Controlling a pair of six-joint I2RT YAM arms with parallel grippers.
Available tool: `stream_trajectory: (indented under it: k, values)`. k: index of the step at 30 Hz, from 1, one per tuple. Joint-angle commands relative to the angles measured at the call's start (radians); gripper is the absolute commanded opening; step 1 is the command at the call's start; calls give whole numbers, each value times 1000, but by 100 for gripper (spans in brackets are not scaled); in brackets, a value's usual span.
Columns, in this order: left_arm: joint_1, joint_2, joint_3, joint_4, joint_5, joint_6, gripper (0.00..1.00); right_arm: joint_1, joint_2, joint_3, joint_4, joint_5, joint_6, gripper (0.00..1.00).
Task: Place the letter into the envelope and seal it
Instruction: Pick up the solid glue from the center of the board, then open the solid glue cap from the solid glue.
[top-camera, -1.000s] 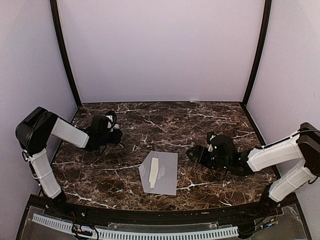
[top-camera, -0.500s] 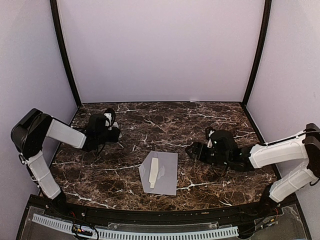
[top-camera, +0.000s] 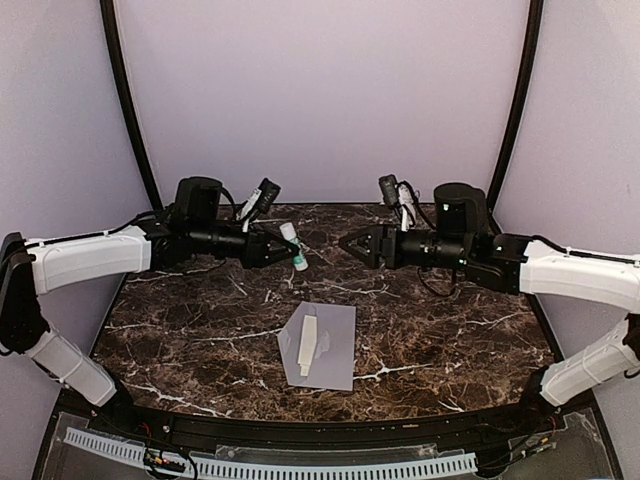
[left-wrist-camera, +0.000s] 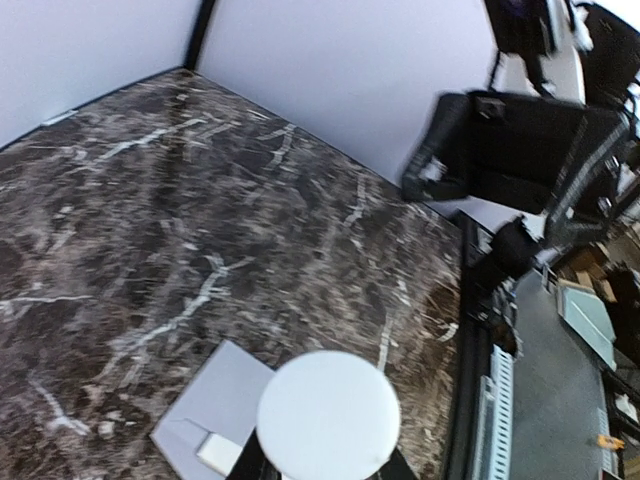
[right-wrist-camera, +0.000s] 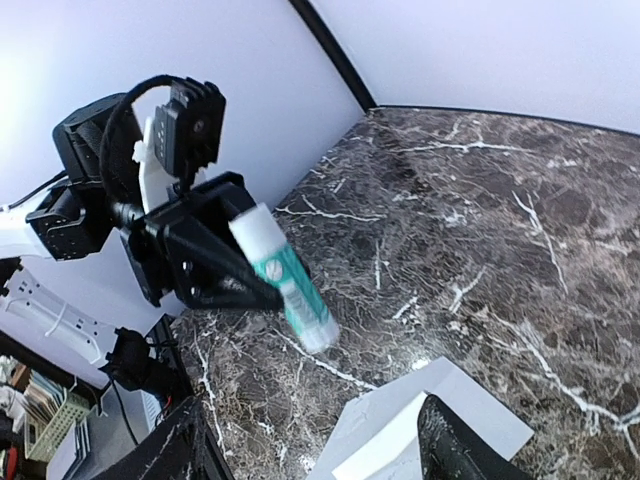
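Envelope (top-camera: 335, 352) lay flat at table (top-camera: 190, 345) ctr. L gripper (top-camera: 281, 248) clamped on glue stick (top-camera: 297, 259). R gripper (top-camera: 345, 244) jaws apart, opp. it.

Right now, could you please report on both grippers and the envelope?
Left gripper shut on glue stick, held high. Right gripper open, facing it. Envelope lying flat, flap open, unsealed. Both arms clear of it.

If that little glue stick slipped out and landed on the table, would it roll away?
Probably: the glue stick looks like a smooth round tube, so on its side it would likely roll across the flat marble table. It seems small and light, and the left gripper holds it around the middle.
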Motion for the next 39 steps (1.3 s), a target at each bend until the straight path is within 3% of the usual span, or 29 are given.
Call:
stream_trajectory:
  k: [1, 6, 11, 24, 32, 39]
  values:
    - [-75, 12, 90, -252, 195, 98, 10, 36, 37, 75, -10, -123, -50, 67]
    - [-111, 44, 140, -319, 270, 134, 10, 94, 81, 118, -6, -116, -46, 56]
    - [-126, 74, 178, -379, 280, 185, 9, 138, 108, 133, 16, -61, -31, 53]
    - [-144, 87, 191, -394, 318, 200, 8, 164, 198, 188, 7, -44, -25, 41]
    - [-146, 97, 188, -367, 324, 181, 8, 168, 212, 188, 11, -57, -31, 26]
    - [-145, 100, 187, -357, 321, 173, 8, 169, 218, 183, 1, -64, -31, 25]
